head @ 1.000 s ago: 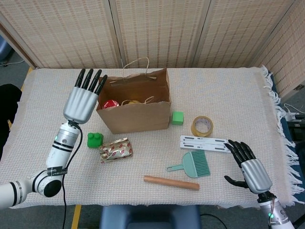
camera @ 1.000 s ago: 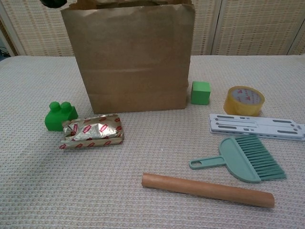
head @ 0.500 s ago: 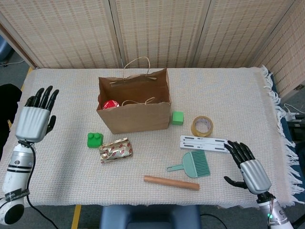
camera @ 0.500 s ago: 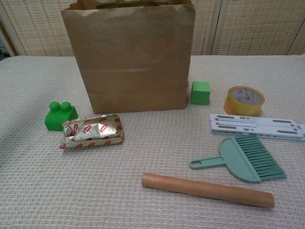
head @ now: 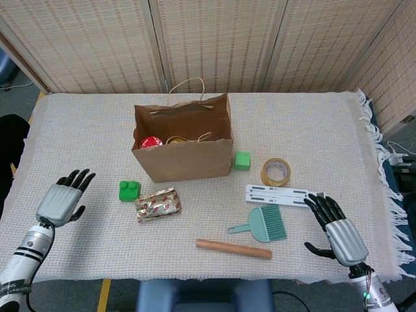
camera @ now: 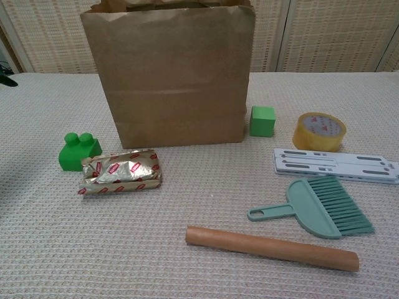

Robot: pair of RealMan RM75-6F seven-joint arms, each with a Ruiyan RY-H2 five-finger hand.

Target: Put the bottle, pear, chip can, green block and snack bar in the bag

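The brown paper bag (head: pixel 185 159) (camera: pixel 171 81) stands upright at mid-table, with a red item (head: pixel 150 142) and something yellow visible inside. A green studded block (head: pixel 129 190) (camera: pixel 78 151) lies left of the bag, and a foil-wrapped snack bar (head: pixel 158 203) (camera: pixel 120 170) lies right beside it. A green cube (head: pixel 242 160) (camera: pixel 262 121) sits at the bag's right. My left hand (head: pixel 63 201) hovers low at the table's left edge, open and empty, well left of the studded block. My right hand (head: pixel 339 229) rests open near the front right corner.
A tape roll (head: pixel 275 171) (camera: pixel 319 131), a white slotted strip (head: pixel 279 194) (camera: pixel 335 165), a teal hand brush (head: pixel 263 225) (camera: pixel 321 208) and a wooden rod (head: pixel 234 248) (camera: pixel 271 248) lie right of and in front of the bag. Woven screens stand behind the table.
My left hand has left the bag's mouth, swung out to the left and dropped low to the table's left edge, empty. The right hand has barely shifted.
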